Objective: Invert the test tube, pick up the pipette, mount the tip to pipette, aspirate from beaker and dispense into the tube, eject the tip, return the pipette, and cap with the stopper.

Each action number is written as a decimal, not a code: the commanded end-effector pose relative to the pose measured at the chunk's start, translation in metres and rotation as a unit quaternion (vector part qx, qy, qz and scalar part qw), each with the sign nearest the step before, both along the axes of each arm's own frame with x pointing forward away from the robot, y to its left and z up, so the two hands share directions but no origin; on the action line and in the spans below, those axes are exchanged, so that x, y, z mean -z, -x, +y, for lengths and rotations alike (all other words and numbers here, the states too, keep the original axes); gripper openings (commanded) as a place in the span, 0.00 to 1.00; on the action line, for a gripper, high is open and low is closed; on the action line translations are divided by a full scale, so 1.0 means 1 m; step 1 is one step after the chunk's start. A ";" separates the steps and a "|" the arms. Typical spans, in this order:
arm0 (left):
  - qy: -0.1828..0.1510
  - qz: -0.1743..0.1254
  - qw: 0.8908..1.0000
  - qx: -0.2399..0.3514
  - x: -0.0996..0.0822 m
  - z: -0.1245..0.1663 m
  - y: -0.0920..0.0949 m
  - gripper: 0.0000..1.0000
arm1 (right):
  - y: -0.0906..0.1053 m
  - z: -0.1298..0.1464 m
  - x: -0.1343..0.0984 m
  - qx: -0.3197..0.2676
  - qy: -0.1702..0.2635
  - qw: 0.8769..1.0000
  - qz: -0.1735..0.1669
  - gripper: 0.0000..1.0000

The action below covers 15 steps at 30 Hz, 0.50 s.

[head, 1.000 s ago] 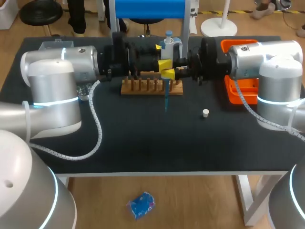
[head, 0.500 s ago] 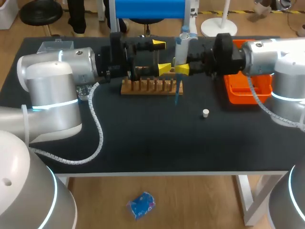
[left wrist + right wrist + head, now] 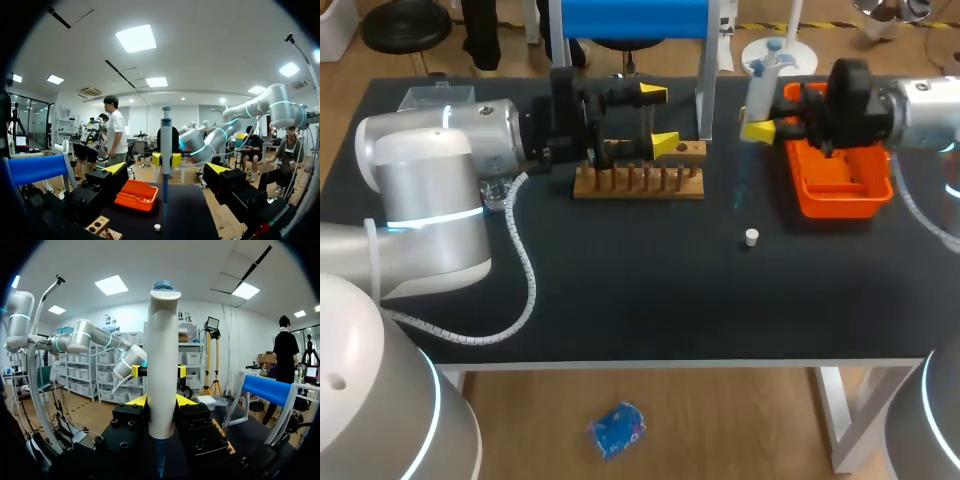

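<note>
My right gripper (image 3: pixel 760 130) is shut on the white pipette (image 3: pixel 758 88), which stands upright with its blue tip (image 3: pixel 738 185) hanging above the table beside the orange tray (image 3: pixel 840 205). In the right wrist view the pipette (image 3: pixel 162 365) fills the gap between the fingers of that gripper (image 3: pixel 161 402). My left gripper (image 3: pixel 658 118) stands open over the wooden rack (image 3: pixel 638 183), holding nothing. From the left wrist view the pipette (image 3: pixel 166 150) shows ahead of the open gripper (image 3: pixel 167 170), well clear of it. A small white stopper (image 3: pixel 751 237) lies on the table.
A glass beaker (image 3: pixel 498 192) stands at the left, partly hidden by my left arm. A clear box (image 3: pixel 432 97) sits at the back left corner. The orange tray (image 3: pixel 136 195) and stopper (image 3: pixel 157 227) lie ahead of the left gripper.
My left gripper opened wide and let go of the pipette. The right arm carried the pipette rightward, from over the rack to beside the orange tray.
</note>
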<state>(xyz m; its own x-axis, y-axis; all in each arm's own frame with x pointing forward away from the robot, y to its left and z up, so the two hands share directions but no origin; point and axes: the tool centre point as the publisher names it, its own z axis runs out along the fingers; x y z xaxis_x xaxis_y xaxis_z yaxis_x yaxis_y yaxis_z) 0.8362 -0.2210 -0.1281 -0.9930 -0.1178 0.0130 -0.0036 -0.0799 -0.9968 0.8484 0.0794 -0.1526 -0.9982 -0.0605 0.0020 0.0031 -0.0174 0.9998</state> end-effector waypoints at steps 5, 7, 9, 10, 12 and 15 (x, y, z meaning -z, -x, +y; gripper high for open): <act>-0.015 -0.003 1.000 0.003 -0.001 -0.012 -0.003 1.00 | -0.005 -0.047 -0.011 0.027 0.017 0.999 -0.007 0.00; -0.012 -0.001 1.000 0.007 -0.002 -0.017 -0.006 1.00 | -0.009 -0.057 -0.011 0.037 0.019 0.999 -0.008 0.00; -0.022 0.001 1.000 0.003 -0.003 -0.022 -0.009 1.00 | -0.013 -0.068 -0.011 0.045 0.017 0.999 -0.009 0.00; -0.022 -0.001 1.000 0.002 -0.003 -0.025 -0.011 1.00 | -0.014 -0.072 -0.010 0.049 0.019 0.999 -0.010 0.00; -0.024 0.001 1.000 0.000 -0.004 -0.030 -0.014 1.00 | -0.019 -0.083 -0.009 0.057 0.019 0.998 -0.011 0.00; -0.035 0.002 0.999 -0.002 -0.005 -0.038 -0.020 1.00 | -0.025 -0.098 -0.007 0.071 0.016 0.997 -0.013 0.00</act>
